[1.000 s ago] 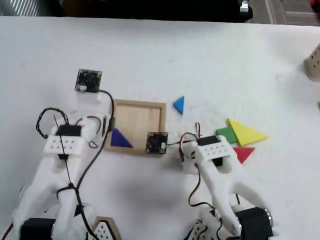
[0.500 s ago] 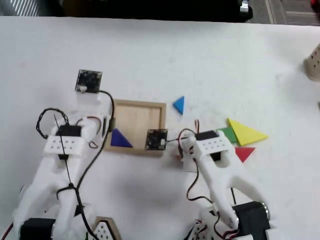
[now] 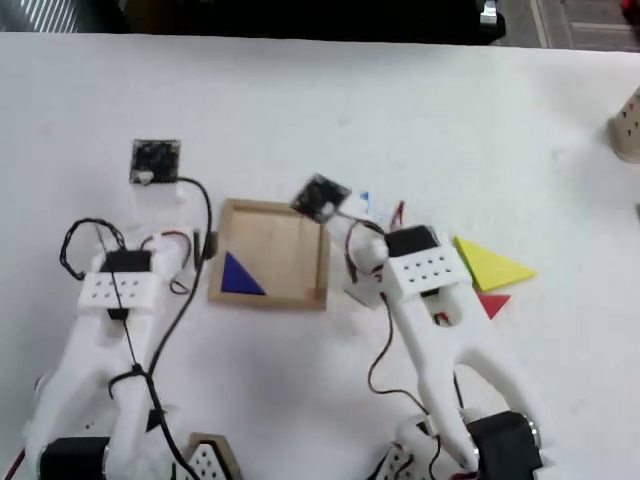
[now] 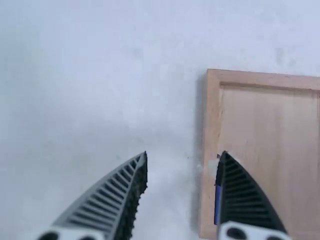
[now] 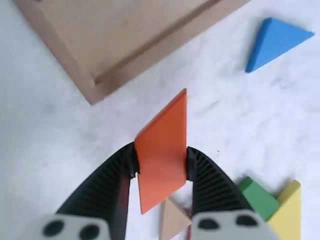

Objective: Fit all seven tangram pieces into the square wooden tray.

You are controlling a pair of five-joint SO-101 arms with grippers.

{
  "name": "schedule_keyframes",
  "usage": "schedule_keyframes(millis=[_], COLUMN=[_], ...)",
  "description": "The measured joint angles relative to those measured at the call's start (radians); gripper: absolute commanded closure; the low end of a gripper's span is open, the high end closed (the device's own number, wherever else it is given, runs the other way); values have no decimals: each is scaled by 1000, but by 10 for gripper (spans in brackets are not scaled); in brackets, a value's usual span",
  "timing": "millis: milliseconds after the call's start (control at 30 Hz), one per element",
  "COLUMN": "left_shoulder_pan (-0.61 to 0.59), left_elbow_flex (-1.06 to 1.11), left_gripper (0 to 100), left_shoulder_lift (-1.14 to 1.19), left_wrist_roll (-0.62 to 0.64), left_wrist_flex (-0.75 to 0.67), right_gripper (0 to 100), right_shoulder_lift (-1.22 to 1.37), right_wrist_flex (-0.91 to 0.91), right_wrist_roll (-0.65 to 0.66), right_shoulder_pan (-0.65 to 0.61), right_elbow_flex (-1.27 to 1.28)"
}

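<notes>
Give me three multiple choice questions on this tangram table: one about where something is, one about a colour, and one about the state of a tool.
1. Where does the dark blue triangular piece lie?
A. on the bare table
B. inside the square wooden tray
C. held in the air

2. What colour is the piece in the right tool?
A. orange
B. green
C. yellow

3. How is the left tool?
A. shut on a piece
B. shut and empty
C. open and empty

Answers:
1 B: the high view shows it flat on the tray's floor, near a corner.
2 A: in the right wrist view the orange parallelogram piece is clamped between that tool's fingers.
3 C: in the left wrist view its fingers stand apart and grip nothing.
</notes>
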Motion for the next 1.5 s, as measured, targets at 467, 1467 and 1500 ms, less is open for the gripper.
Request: schedule_keyframes(millis=[467, 1467, 1500], left_shoulder_pan=[-49, -52, -52], left_elbow_flex=[0, 0, 0], left_gripper=[766, 766, 766], left_shoulder_lift=[0, 0, 0], left_wrist_roll=[98, 98, 98], left_wrist_flex=[0, 0, 0], right_gripper=[974, 878, 926], right_shoulder_lift=[146, 140, 97], right_wrist_flex=[-279, -14, -14], right_wrist_roll=[-198, -212, -212], right_shoulder_pan=[-296, -86, -63], right_elbow_flex=[-75, -180, -141])
